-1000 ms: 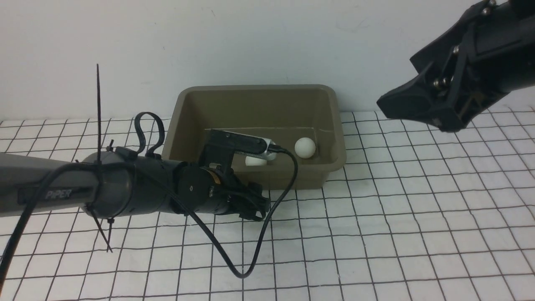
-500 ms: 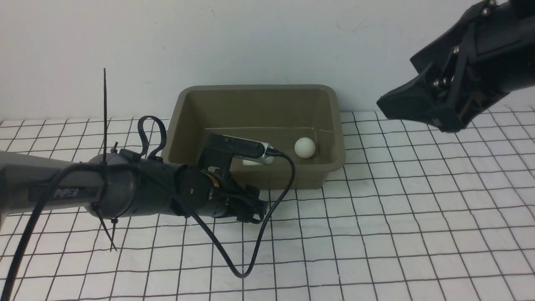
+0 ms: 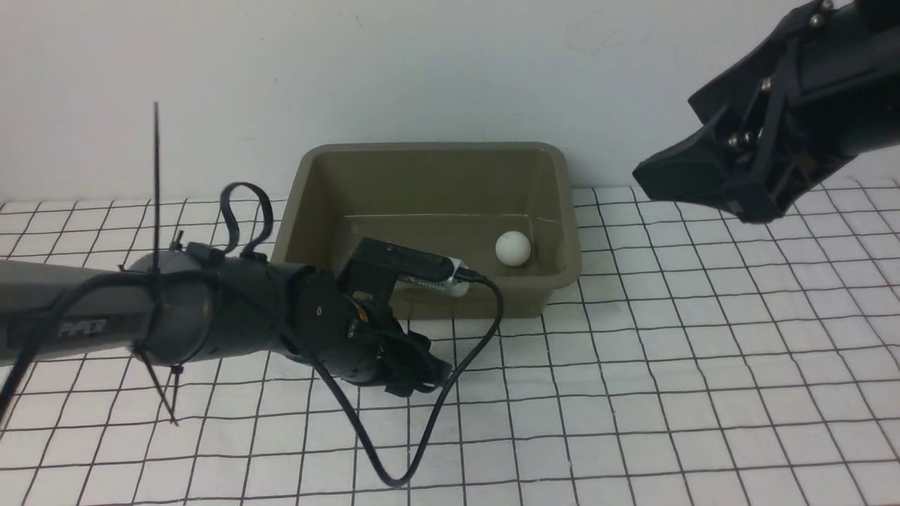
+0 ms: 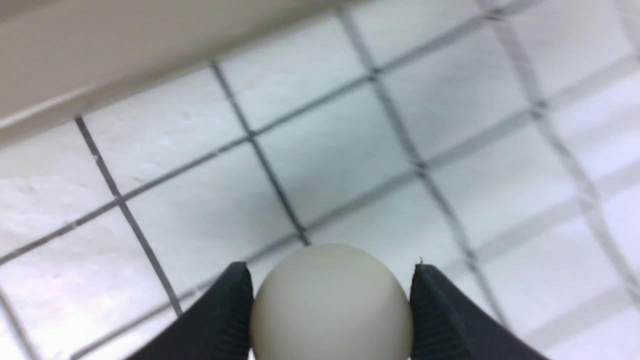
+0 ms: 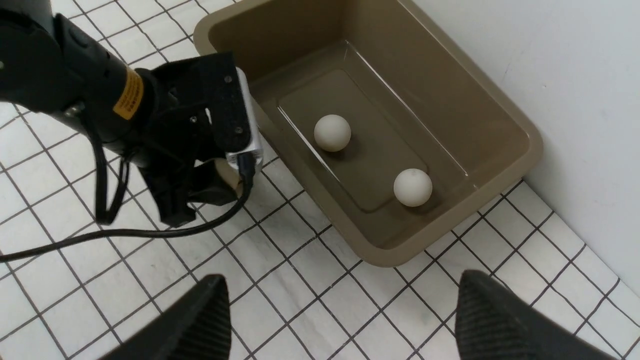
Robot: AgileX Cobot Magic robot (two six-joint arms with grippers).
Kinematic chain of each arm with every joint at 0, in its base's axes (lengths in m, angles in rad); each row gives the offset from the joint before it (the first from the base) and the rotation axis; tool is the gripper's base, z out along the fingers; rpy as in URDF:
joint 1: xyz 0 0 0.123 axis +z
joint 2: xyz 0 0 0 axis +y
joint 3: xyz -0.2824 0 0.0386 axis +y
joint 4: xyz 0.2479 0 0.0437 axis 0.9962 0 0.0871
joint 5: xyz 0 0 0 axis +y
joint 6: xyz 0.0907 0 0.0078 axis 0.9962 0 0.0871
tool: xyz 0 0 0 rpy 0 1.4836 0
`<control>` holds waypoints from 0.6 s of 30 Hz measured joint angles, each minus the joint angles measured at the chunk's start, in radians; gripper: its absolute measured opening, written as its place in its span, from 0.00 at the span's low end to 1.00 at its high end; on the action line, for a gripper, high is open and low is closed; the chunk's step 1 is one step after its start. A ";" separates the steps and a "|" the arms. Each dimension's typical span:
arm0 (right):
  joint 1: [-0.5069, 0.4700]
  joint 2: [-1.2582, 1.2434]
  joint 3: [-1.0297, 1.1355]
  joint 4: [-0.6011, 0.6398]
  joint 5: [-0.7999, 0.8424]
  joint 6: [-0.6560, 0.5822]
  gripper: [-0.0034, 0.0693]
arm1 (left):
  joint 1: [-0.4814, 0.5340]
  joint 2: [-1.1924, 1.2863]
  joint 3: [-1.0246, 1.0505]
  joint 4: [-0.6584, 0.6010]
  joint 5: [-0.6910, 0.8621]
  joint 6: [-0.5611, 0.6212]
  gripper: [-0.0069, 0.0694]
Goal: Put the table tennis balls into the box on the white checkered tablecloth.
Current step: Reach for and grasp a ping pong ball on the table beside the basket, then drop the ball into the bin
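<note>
A plain white wall [image 3: 436, 63] (matte, a few faint marks) fills the whole background behind.

Counting table tennis balls now, three in all: first ball [image 5: 332, 132], second ball [image 5: 412, 187], both inside the box, and a third ball [image 4: 331, 305] between the left gripper [image 4: 331, 272] fingertips. One olive-brown box [image 5: 530, 135], just the one. One white checkered tablecloth [image 3: 633, 393]. Two grippers on show, the right gripper [image 5: 341, 280] making the pair. One black cable [image 3: 396, 483].
</note>
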 joint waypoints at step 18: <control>0.000 0.000 0.000 0.000 -0.025 -0.003 0.80 | 0.182 -0.110 -0.007 0.026 -0.392 0.204 0.56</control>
